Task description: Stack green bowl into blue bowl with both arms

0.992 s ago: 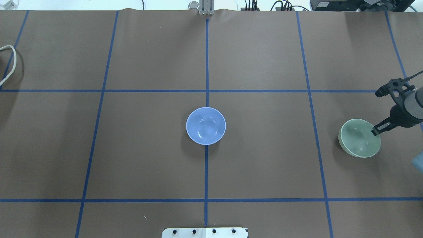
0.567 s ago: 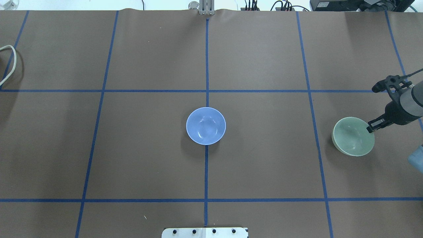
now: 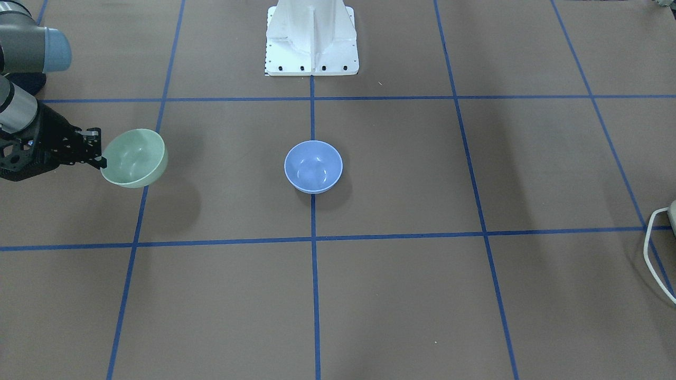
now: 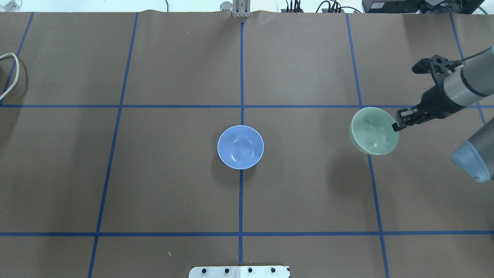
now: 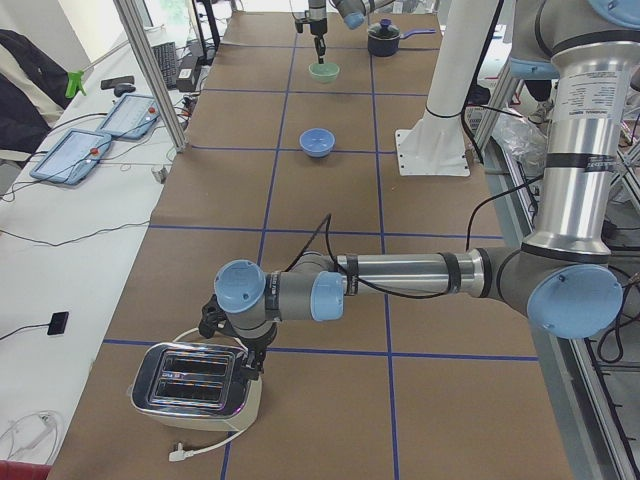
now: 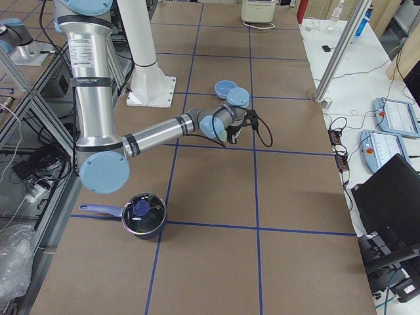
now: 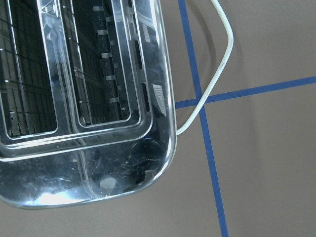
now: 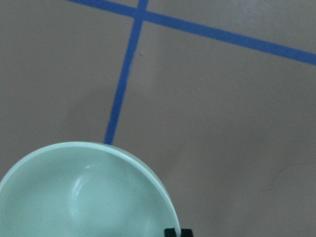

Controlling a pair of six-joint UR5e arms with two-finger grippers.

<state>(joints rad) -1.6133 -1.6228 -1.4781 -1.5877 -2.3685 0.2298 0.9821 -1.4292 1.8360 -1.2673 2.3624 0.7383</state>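
Note:
The pale blue bowl [image 4: 240, 147] stands upright at the table's centre, on the middle tape line; it also shows in the front view [image 3: 313, 166]. My right gripper [image 4: 396, 125] is shut on the near rim of the mint-green bowl [image 4: 373, 131] and holds it tilted, lifted off the table, well to the blue bowl's right. The front view shows this bowl [image 3: 134, 157] with its shadow below it, and the right wrist view shows its rim [image 8: 84, 197]. My left gripper [image 5: 245, 355] hangs over a toaster at the far left end. I cannot tell whether it is open or shut.
A chrome toaster [image 7: 84, 98] with a white cord [image 4: 9, 75] sits at the table's left end. A dark pot with a lid [image 6: 143, 215] stands at the right end. The white pedestal [image 3: 311, 37] stands at the robot's edge.
My right gripper has lifted the green bowl and carried it left toward the blue bowl and away from the robot. The blue bowl has not moved.

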